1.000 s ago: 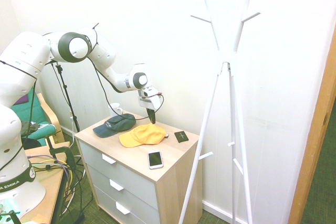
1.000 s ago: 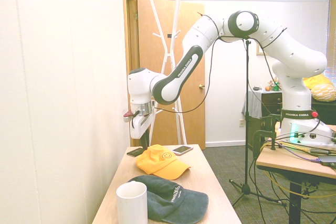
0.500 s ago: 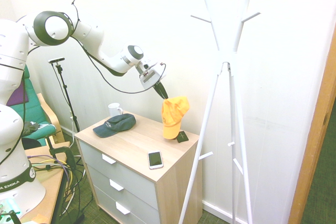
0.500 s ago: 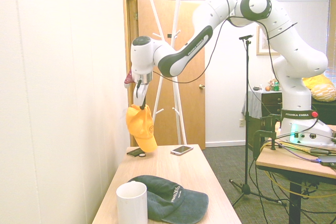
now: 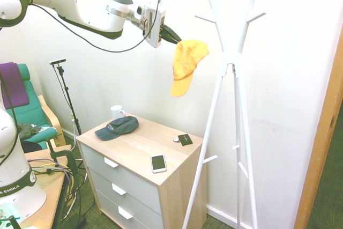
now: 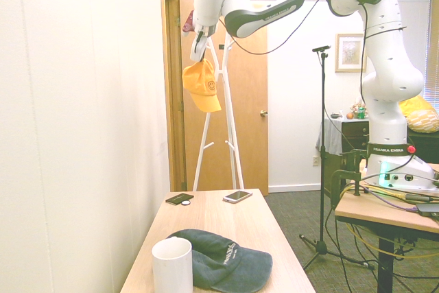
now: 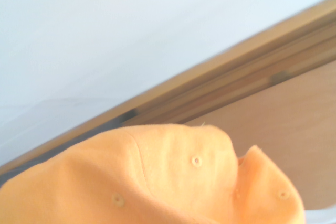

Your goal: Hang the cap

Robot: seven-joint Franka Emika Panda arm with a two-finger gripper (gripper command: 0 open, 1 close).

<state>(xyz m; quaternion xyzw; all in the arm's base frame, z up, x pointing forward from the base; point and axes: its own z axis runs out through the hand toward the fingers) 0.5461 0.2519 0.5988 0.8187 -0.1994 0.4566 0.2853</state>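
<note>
cap (image 5: pixel 187 67) hangs brim-down above the counter (image 5: pixel 140 144), tool (image 5: pixel 178 41) nearly closed and pinching its fabric, a hold presumably chosen to leave the brim free while approaching the rack's pegs (image 5: pixel 205 19).

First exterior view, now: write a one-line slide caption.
Gripper holding the yellow cap in the air beside the white coat rack, above the dresser.

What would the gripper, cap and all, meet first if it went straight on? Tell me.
Perhaps the rack, with the gripper leading its held cap there. Depth is unclear; it may pass beside it towards the wall.
</note>
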